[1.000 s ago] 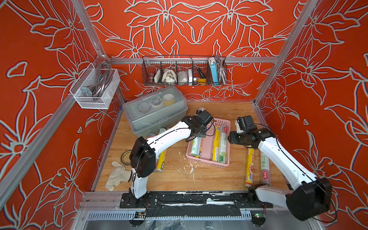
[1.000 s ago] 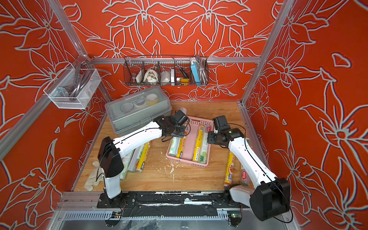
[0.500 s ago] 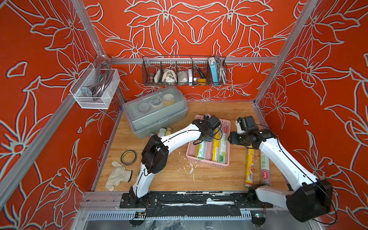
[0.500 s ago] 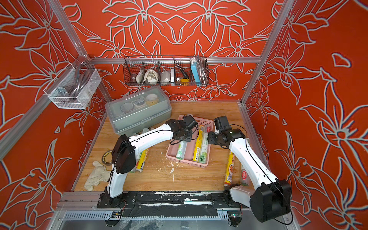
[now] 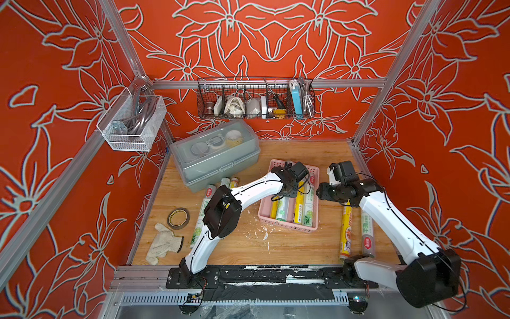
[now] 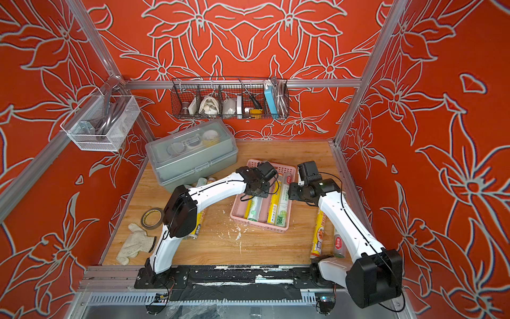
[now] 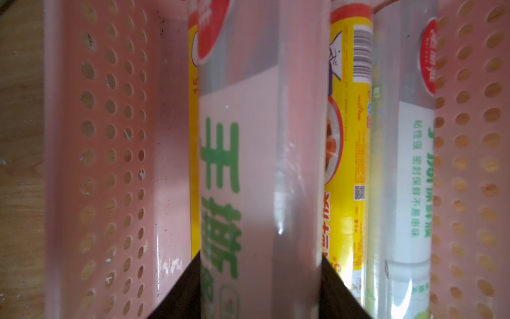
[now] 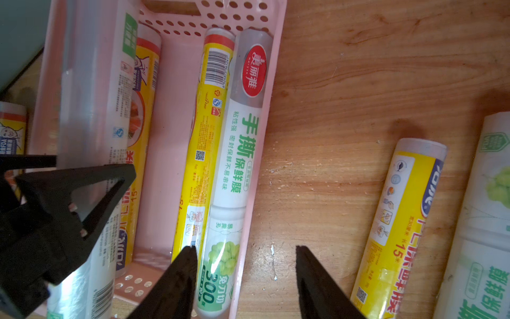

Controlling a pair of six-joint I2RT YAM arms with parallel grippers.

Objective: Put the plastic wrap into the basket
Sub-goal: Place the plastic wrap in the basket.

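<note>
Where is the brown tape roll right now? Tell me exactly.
In both top views the tape roll lies flat on the wooden table at the robot's left, just beyond the white glove and well left of the pink basket.

White arms [image 5: 256, 190], black joints [image 5: 220, 214], thin black cables [image 5: 387, 203], seemingly wedge-shaped tool fingers [image 8: 171, 284]

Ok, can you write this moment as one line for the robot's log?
left gripper: shut on white green-printed plastic wrap roll, over pink perforated plastic basket | right gripper: open, empty, by basket edge | stage: roll not yet released
</note>
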